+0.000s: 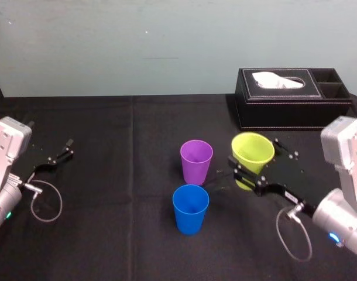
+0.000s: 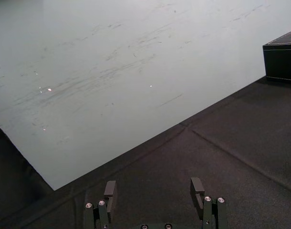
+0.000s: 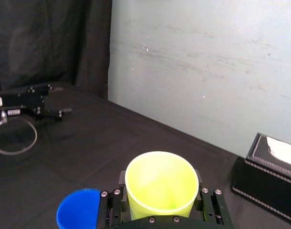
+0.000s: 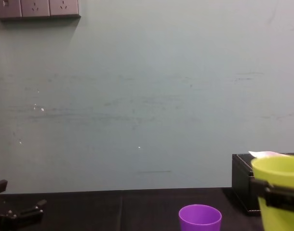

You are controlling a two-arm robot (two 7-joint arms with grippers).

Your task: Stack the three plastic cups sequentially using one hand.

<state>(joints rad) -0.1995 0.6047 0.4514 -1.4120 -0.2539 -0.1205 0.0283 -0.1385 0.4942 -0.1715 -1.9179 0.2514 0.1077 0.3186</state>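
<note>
Closest to me stands the blue cup [image 1: 190, 208], straight up with its open mouth on top. Just behind it, a little apart, stands the purple cup [image 1: 196, 160], also straight up with the wide end on top. To the right of the purple cup, my right gripper [image 1: 254, 157] pinches the yellow-green cup [image 1: 253, 147], with one finger on each side, a bit below the rim. This cup stands tall too: its long way runs up and down, mouth up, small end down. Its bottom hangs above the black cloth [image 1: 126, 193]. My left gripper [image 2: 153, 183] is well off on the left side, with its fingers spread wide and nothing between them. Far back on the right sits the black tissue box [image 1: 292, 111], near the wall.
</note>
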